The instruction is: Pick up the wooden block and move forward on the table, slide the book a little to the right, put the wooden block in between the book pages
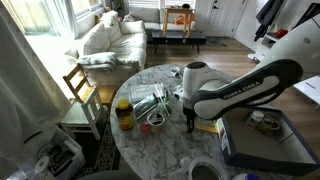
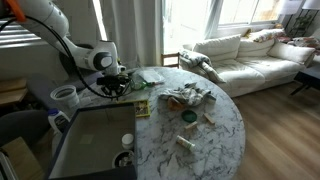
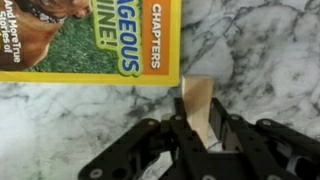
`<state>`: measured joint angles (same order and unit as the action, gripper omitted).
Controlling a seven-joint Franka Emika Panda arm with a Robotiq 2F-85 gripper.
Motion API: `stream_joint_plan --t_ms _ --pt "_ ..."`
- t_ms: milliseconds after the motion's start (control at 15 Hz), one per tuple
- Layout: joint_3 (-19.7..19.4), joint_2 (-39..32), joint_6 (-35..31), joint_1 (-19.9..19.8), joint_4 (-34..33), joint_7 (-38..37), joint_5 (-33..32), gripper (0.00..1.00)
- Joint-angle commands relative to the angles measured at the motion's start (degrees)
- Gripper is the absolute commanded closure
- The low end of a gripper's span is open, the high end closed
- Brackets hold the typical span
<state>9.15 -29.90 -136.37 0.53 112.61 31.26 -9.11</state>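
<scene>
In the wrist view my gripper (image 3: 199,128) is shut on the pale wooden block (image 3: 197,95), which stands upright between the fingers over the marble table (image 3: 260,50). The block's tip is just off the lower right corner of the olive-yellow book (image 3: 90,40), which lies closed and flat. In both exterior views the gripper (image 1: 190,121) (image 2: 117,88) points down at the table (image 1: 150,150) (image 2: 215,145) beside the book (image 1: 207,127) (image 2: 142,106). The block is too small to make out there.
A large dark grey tray (image 1: 262,150) (image 2: 90,140) with small containers lies next to the book. A jar (image 1: 124,113) and a clutter of small items (image 1: 152,105) (image 2: 188,97) sit mid-table. A chair (image 1: 82,85) stands at the table's edge, and a sofa (image 2: 250,55) lies beyond.
</scene>
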Motion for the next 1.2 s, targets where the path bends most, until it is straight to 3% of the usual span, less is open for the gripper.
stream_joint_plan --t_ms 0,600,1133 --pt "0.1 -1.1 -1.1 -0.9 -0.7 1.2 0.7 0.93" --pt "1.9 -2.1 -1.1 -2.0 -1.4 2.5 3.0 0.93" --pt "0.8 -3.2 -2.6 -1.4 -3.4 1.7 1.7 0.93"
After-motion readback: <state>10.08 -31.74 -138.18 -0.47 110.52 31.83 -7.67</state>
